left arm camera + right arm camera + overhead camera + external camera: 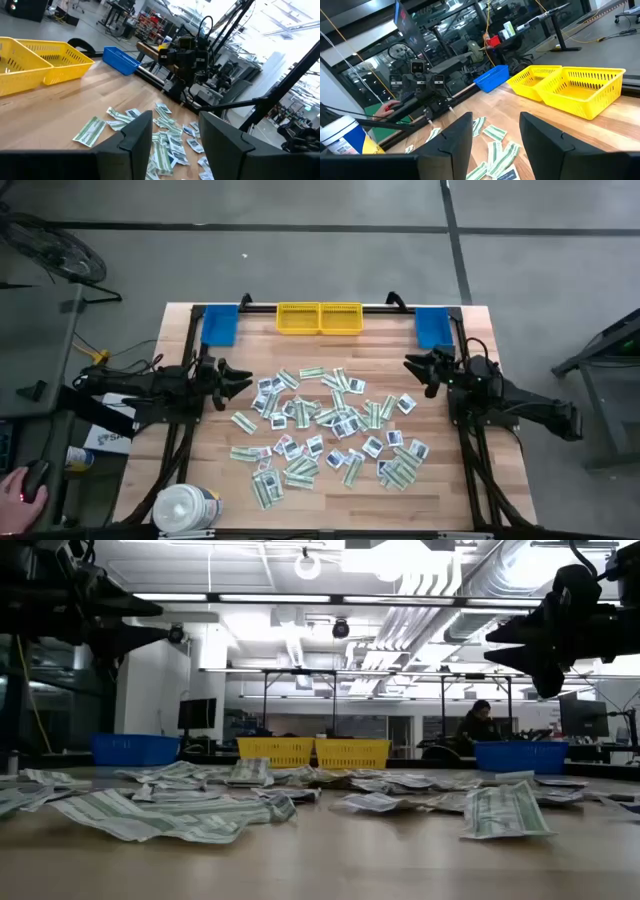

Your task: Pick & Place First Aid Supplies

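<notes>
Overhead, the paper packets (325, 425) lie scattered across the middle of the worktop (200, 470) toward its front edge. Both arms hang above the wood, holding nothing: the left gripper (243, 377) near the left edge, the right gripper (412, 366) near the right edge, each with fingers spread apart. Two yellow bins (319, 318) sit at the back edge between two blue bins (220, 325).

Wood table (200, 480): packets (330, 430) scattered mid-table; two yellow bins (319, 319) between blue bins (220, 325) at far edge; white tub (185, 508) near corner.
</notes>
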